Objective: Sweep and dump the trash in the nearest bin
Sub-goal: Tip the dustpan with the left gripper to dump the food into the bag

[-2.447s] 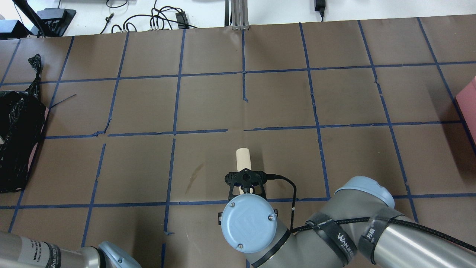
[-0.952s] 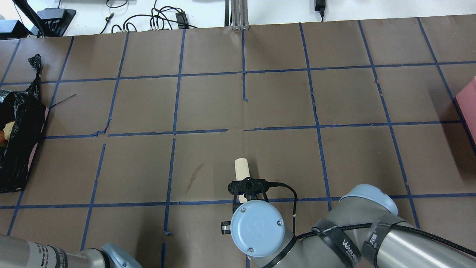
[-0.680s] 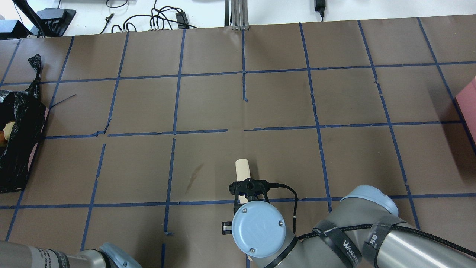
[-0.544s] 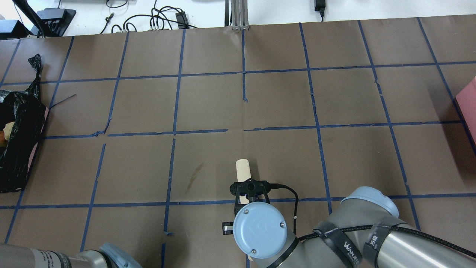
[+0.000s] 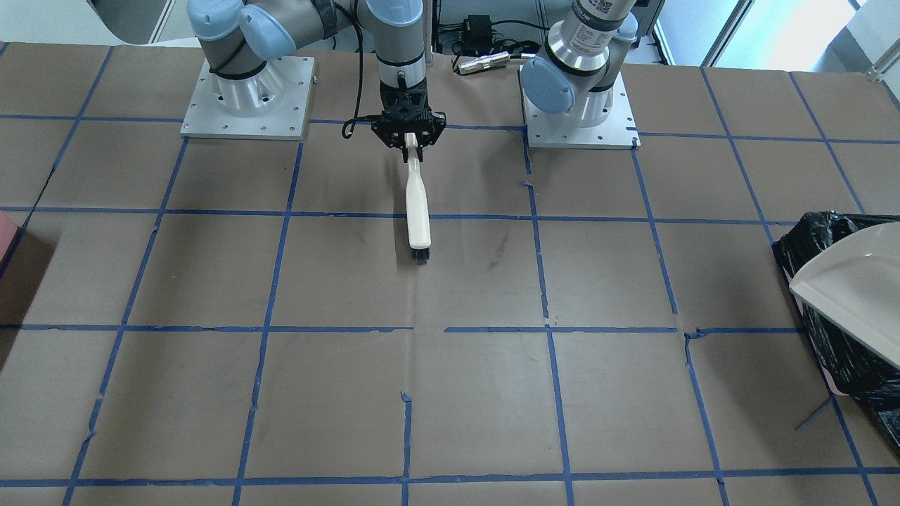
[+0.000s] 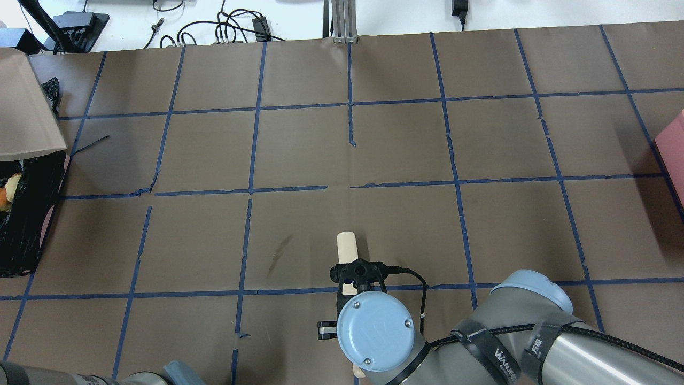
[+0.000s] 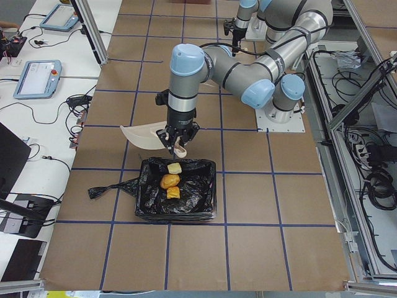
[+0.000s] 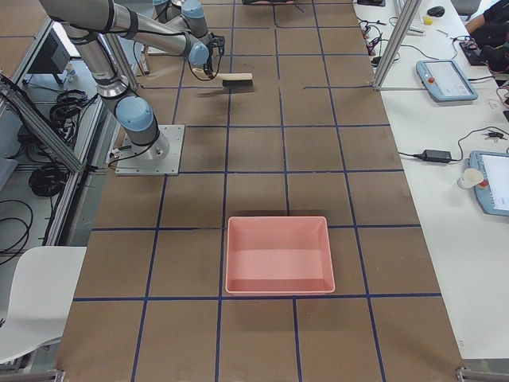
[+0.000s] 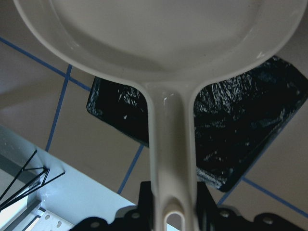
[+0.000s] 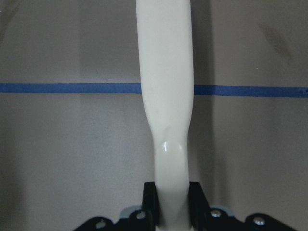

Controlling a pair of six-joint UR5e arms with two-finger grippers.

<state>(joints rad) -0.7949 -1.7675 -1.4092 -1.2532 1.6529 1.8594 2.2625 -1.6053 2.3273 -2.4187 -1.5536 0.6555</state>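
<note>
The trash lies inside the bin: a pale yellow-green chunk, an orange-brown chunk and a third lump. The bin is lined with a crinkled black bag and also shows in the front view. My left gripper is shut on the handle of a cream dustpan, held tilted over the bin's far edge. My right gripper is shut on the cream handle of a brush, whose black bristles hang just above the table near my base.
A pink tub with no bag stands on the table at my right, its edge showing in the overhead view. Brown paper with a blue tape grid covers the table. Cables lie beyond the far edge.
The dustpan has come into the overhead view at the left, above the bin. Lumps show in the bin since a second ago. My right arm drew the brush slightly back toward my base.
</note>
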